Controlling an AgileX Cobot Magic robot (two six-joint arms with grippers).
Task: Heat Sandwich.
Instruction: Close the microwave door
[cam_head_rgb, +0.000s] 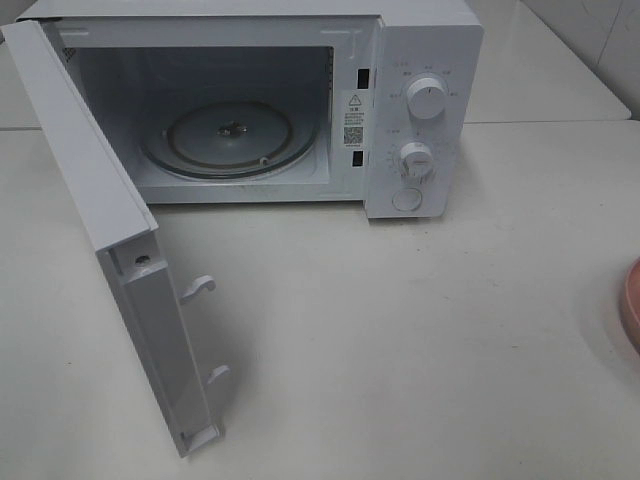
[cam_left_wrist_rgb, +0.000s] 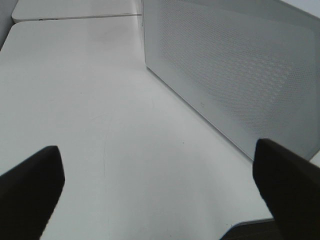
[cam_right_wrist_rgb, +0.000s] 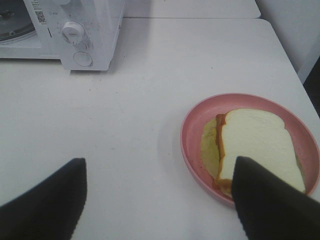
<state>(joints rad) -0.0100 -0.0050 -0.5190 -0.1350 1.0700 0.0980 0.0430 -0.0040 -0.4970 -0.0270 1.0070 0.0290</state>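
Nearest in the right wrist view, the right end effector (cam_right_wrist_rgb: 157, 200) hangs spread wide and empty just short of the round pink plate (cam_right_wrist_rgb: 192, 125), where the small sandwich of white bread with lettuce and red-orange filling (cam_right_wrist_rgb: 257, 145) lies flat. The stack looks light, soft and loosely layered, so squeezing it would likely crush or shear it; taking the stiff plate by its near rim seems safer. Farther off, the left end effector (cam_left_wrist_rgb: 157, 192) is likewise wide apart beside the door of the white microwave oven (cam_head_rgb: 420, 100), which stands open onto its bare glass turntable (cam_head_rgb: 228, 137).
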